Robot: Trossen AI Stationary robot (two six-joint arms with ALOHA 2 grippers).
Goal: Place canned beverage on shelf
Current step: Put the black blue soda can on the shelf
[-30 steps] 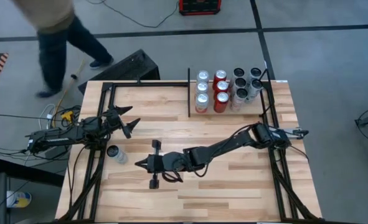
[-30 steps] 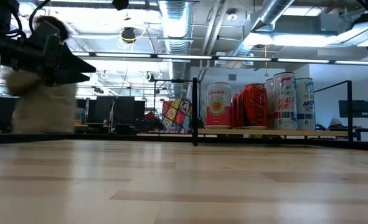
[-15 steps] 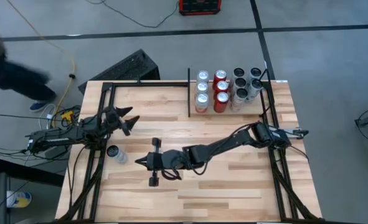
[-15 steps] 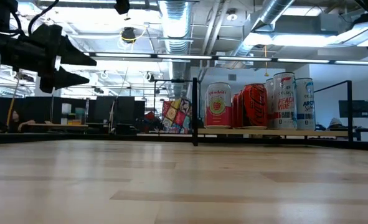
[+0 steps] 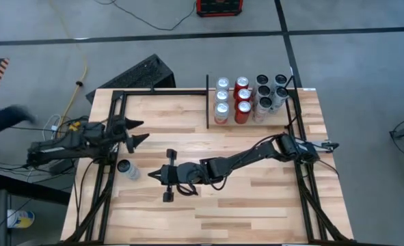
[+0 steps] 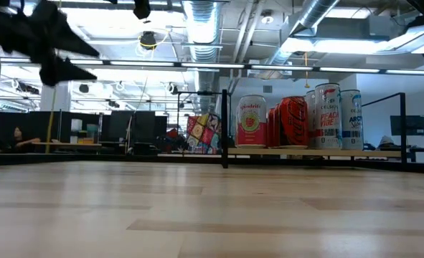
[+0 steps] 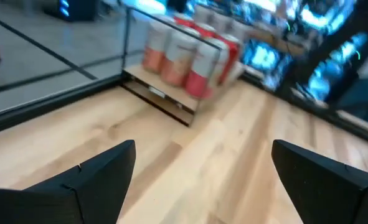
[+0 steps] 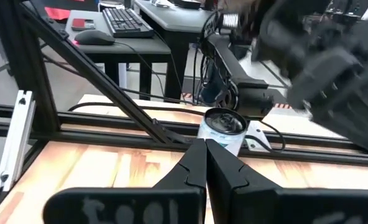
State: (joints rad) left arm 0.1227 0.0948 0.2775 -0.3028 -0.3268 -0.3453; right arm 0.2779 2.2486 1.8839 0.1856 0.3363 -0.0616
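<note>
My spread left claw [image 5: 137,132] has risen a little; the can [image 5: 124,167] waits ungrasped, right claw [image 5: 154,176] pressed together.

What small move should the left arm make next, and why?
Probably lower the left gripper toward the lone can standing at the table's left edge. Its fingers are spread and empty, raised off the wood, and that can is the only one outside the shelf. The right gripper is shut beside the can, holding nothing.
</note>
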